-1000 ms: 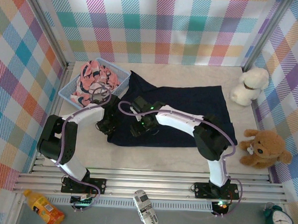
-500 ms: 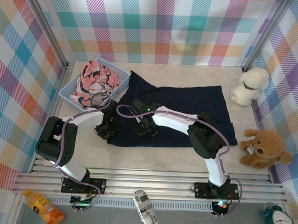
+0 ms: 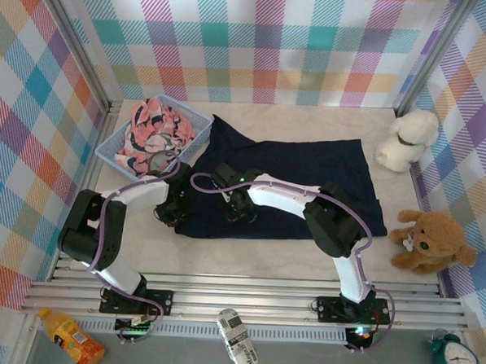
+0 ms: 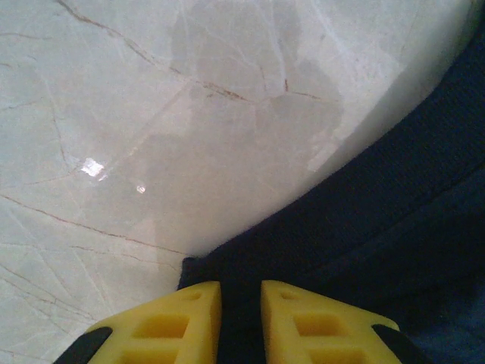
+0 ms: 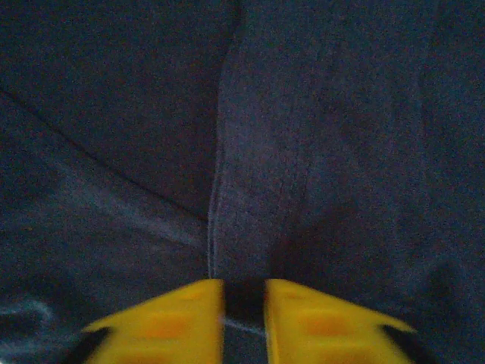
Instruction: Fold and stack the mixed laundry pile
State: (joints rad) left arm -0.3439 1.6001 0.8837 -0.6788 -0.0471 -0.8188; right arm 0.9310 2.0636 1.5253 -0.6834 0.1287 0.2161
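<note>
My left gripper (image 4: 241,292) is clamped on the hem of the large plain dark navy cloth T-shirt (image 4: 394,227). Its yellow fingers (image 4: 178,318) are pinched together with a strip of fabric between them. Pale marbled tabletop (image 4: 151,114) lies ahead and to that hand's left.

My right gripper (image 5: 244,292), near the left one on its right, is closed on a raised fold beside a stitched seam (the fingers are blurred in the wrist camera). The shirt spreads from both hands rightward and away.

Beyond the left hand, the crumpled pink garment with navy-and-white print (image 3: 152,130) sits in the light blue plastic basket (image 3: 199,124). Far to the right hand's right, a white plush animal (image 3: 408,140) and a brown plush bear (image 3: 429,239) sit just off the shirt's edge.
</note>
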